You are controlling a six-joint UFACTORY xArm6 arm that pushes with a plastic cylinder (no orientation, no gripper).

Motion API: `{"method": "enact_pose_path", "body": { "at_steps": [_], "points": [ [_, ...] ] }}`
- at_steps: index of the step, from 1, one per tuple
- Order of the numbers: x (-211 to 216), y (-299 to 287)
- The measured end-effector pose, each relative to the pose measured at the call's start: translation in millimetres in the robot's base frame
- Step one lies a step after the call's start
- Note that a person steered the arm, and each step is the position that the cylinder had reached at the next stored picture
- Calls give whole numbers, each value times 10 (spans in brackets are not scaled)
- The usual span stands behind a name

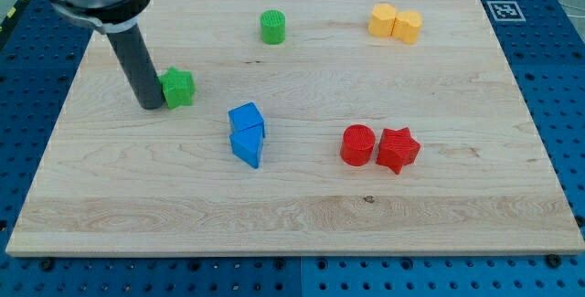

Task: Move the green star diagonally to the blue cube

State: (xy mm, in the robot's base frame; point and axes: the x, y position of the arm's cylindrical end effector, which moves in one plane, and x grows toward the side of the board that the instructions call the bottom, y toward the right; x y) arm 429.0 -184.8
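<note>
The green star [179, 87] lies on the wooden board at the view's upper left. My tip [152, 105] stands right against the star's left side, touching or nearly touching it. The blue cube [246, 118] sits near the board's middle, to the lower right of the star. A blue wedge-shaped block [247, 146] lies directly below the cube, touching it.
A green cylinder [272, 26] stands near the view's top centre. Two yellow blocks [395, 23] sit together at the upper right. A red cylinder [357, 144] and a red star [398, 149] sit side by side right of centre. The wooden board [302, 228] rests on a blue perforated table.
</note>
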Motion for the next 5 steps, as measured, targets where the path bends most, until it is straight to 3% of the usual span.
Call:
{"method": "enact_pose_path", "body": {
  "at_steps": [5],
  "points": [
    [-170, 278]
  ]
}}
